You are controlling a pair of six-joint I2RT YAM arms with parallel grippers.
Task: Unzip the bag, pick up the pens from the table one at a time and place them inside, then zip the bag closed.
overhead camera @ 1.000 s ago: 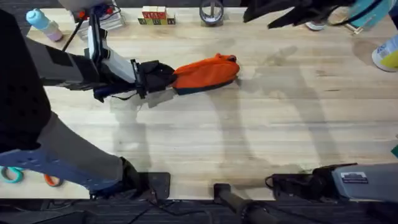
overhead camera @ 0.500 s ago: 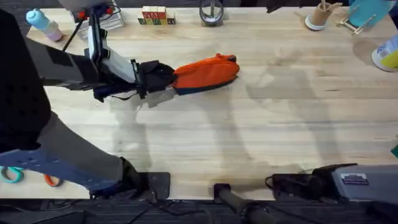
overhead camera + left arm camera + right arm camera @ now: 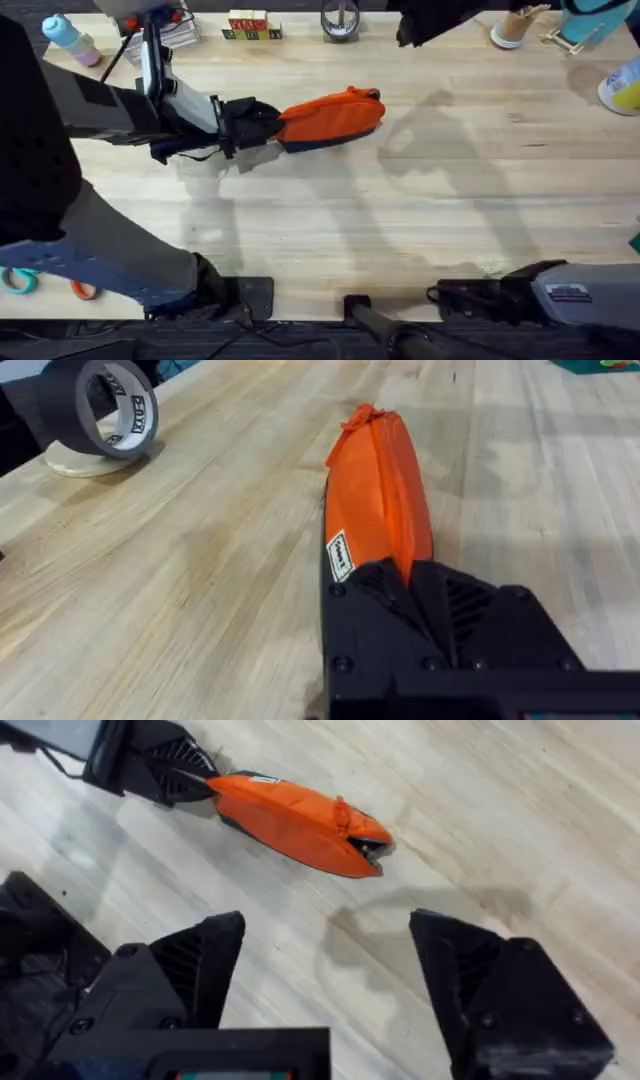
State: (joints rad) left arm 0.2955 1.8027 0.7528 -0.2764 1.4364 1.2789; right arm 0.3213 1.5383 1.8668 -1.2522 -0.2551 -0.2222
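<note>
The bag (image 3: 333, 117) is pinched at one end by the left end effector (image 3: 268, 128); the right end effector (image 3: 327, 955) is wide open and empty. Zipping is judged next, so the pull must be grabbed.

We see a large light wooden tabletop (image 3: 420, 200) with pale plank grain. On it lies an elongated orange fabric pouch (image 3: 335, 117) with a dark navy base. A roll of black tape (image 3: 340, 20) stands near the far edge, beside small lettered blocks (image 3: 251, 27).
</note>
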